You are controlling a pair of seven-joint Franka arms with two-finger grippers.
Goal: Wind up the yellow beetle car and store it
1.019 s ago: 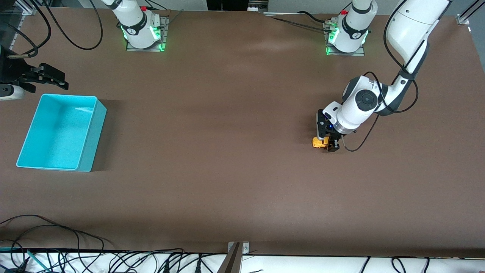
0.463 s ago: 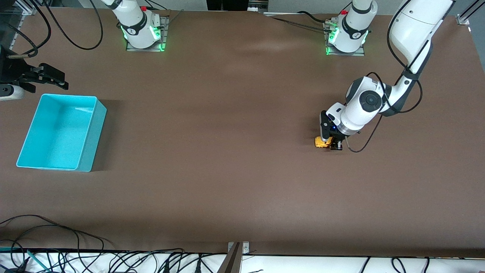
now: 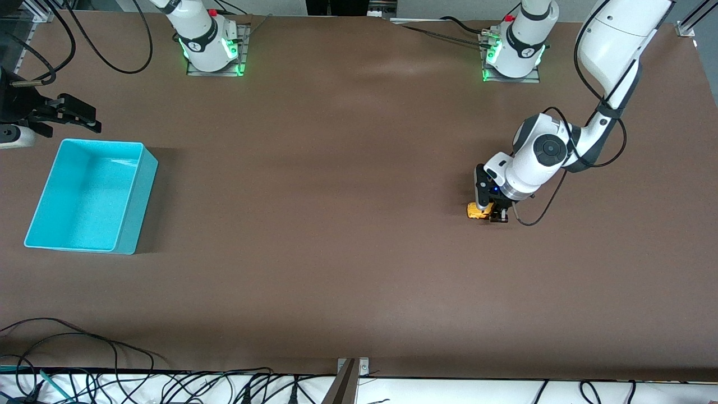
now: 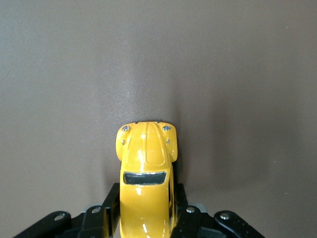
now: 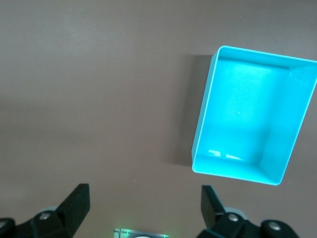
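Left wrist view shows the yellow beetle car [image 4: 146, 186] pinched between the left gripper [image 4: 143, 223] fingers, which clamp its sides near the rear, nose pointing away from the wrist. That side grip likely keeps the wheels on the brown table [image 3: 336, 252] so the car can be dragged backward to wind its spring (a guess from the task, not something seen). From the front, the car [image 3: 475, 211] sits on the table toward the left arm's end, under the lowered left gripper [image 3: 493, 216]. The right gripper [image 5: 143, 203] waits with fingers spread wide, hanging just beside the empty cyan bin [image 3: 137, 196] at the right arm's end, well apart from the car. No brand, label or writing is readable anywhere.
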